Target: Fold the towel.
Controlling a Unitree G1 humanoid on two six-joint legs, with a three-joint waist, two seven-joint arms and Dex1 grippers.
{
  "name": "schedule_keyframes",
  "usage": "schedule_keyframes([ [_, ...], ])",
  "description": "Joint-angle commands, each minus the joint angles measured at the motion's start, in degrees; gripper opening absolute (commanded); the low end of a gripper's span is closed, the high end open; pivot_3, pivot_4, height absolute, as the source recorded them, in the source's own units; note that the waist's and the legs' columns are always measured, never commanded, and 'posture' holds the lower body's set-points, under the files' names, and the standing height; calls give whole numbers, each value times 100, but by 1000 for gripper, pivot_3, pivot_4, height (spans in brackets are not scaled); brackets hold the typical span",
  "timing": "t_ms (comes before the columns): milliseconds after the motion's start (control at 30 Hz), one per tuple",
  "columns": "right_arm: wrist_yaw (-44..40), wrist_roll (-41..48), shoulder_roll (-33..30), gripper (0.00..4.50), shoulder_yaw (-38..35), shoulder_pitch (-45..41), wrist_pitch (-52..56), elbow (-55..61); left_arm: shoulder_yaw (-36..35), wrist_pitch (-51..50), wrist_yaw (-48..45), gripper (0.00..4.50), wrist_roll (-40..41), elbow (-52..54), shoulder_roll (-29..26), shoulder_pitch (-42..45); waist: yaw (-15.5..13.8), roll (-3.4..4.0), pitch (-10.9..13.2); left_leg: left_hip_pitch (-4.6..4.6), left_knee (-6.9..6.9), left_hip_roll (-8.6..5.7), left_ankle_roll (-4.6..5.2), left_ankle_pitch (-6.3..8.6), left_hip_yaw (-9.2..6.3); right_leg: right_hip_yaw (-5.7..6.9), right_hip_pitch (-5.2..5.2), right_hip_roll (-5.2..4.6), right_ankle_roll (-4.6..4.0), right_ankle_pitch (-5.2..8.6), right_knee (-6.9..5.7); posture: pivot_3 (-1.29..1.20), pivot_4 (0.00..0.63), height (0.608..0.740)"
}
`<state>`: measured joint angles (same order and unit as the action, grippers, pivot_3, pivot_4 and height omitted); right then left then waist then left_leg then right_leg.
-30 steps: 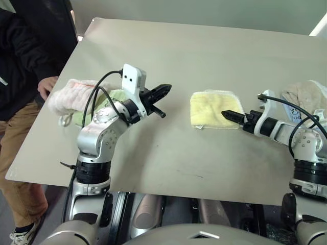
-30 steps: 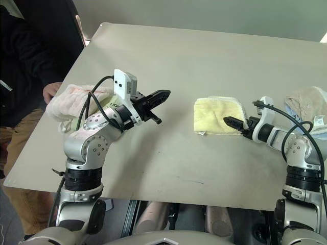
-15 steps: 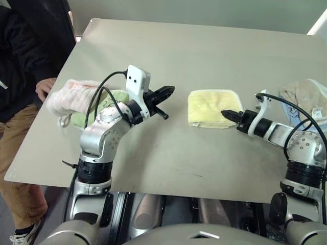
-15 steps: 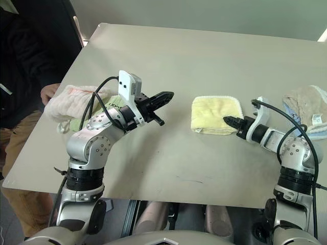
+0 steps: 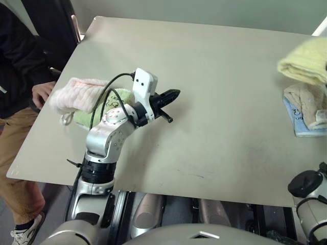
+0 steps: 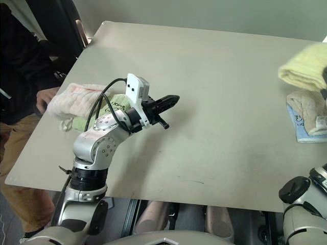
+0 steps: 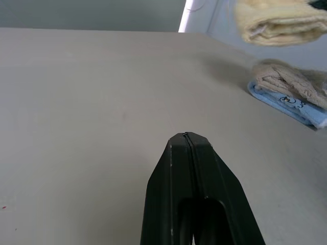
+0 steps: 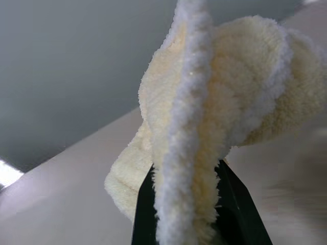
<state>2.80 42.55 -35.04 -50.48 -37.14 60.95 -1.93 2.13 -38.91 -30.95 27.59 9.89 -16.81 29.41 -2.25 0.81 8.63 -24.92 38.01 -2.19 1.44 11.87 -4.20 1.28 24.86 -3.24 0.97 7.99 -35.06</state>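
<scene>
- Pointing level over the smooth grey-beige table, the left gripper is keeping its two black fingers pressed together, empty
- Lying behind that arm are a pink fluffy cloth and a green cloth
- Hanging bunched above the table's far right side, the pale yellow terry towel is being pinched by the right gripper, over a beige and blue stack
</scene>
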Motion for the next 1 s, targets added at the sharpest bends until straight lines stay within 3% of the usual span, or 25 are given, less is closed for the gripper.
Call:
schedule_keyframes([
  [33,626,-366,-15,22,-205,232,-151,-122,77,159,-89,0,-32,15,71,153,2,3,-1,-1,-1,0,1,-1,1,0,3,0,3,-3,0,0,150,739],
  [267,895,-501,170,22,-185,585,-225,-247,209,168,-122,0,-124,50,59,143,50,16,-5,1,2,0,25,-16,7,-3,3,0,16,-15,1,0,150,739],
  [367,816,-530,116,882,-121,675,-318,-204,204,131,-115,0,-106,115,43,99,49,16,-5,-2,2,0,36,-17,6,-4,-2,-1,27,-9,3,0,150,739],
  [700,871,-275,245,4403,-188,830,-197,737,303,68,-155,0,-41,178,68,15,44,17,-4,-7,2,-3,40,-15,6,-5,-1,-2,31,-8,7,0,150,739],
  [933,856,-416,164,4457,-91,1210,-354,1571,391,106,-339,0,-48,10,56,116,38,17,-4,-9,3,-4,41,-15,5,-5,-3,-2,46,3,7,0,150,739],
  [1000,716,-817,-43,4457,283,1540,-617,1868,407,145,-393,0,-89,-77,44,141,38,17,-4,-9,3,-4,40,-14,6,-5,-2,-2,47,2,8,0,150,739],
])
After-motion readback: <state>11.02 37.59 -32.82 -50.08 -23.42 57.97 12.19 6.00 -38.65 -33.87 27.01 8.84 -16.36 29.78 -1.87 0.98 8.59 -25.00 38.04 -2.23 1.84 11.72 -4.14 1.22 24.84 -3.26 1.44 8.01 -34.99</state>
